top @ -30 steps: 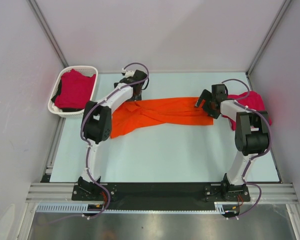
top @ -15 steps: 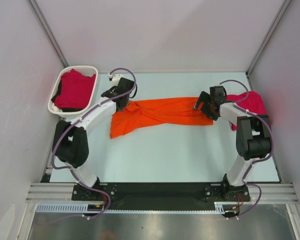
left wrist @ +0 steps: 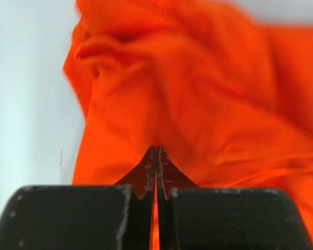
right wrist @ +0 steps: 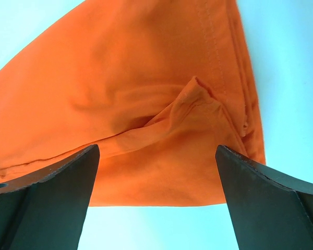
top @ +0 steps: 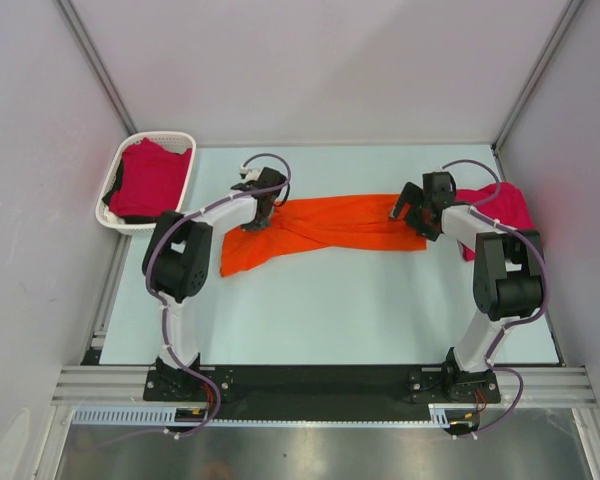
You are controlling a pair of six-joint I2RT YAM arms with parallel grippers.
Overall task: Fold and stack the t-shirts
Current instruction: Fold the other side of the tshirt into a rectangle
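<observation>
Arms at both ends of the orange t-shirt (top: 330, 225)

At the far left, a white lattice basket (top: 130, 225) sits at the table's (top: 330, 310) back corner. It holds 1 crimson t-shirt (top: 152, 180), bunched inside it.

Just right of the basket, the left arm (top: 175, 265) rises from its base at the near edge and bends at a raised elbow. Its forearm slants away and to the right, ending over the shirt's left end. The left gripper (left wrist: 155, 152) is closed, its 2 fingers (left wrist: 146, 172) pressed flat together, with their tips against rumpled orange cloth. Whether any fold is pinched between them cannot be told from the wrist view.

The orange t-shirt lies across the middle of the table as a long, twisted band. Its left part is wider and sags toward the near edge, and its right part ends in a squarer corner.

At that right end, the right gripper (top: 408, 205) stands wide open and low over the cloth, holding nothing. In the wrist view its 2 fingers (right wrist: 47, 198) straddle a raised wrinkle near the hemmed corner. The right arm (top: 505, 285) stands up from its base, folds at the elbow, and reaches back and to the left.

Behind that forearm, at the far right, a second crimson t-shirt (top: 508, 203) lies on the table, partly covered by the arm.
</observation>
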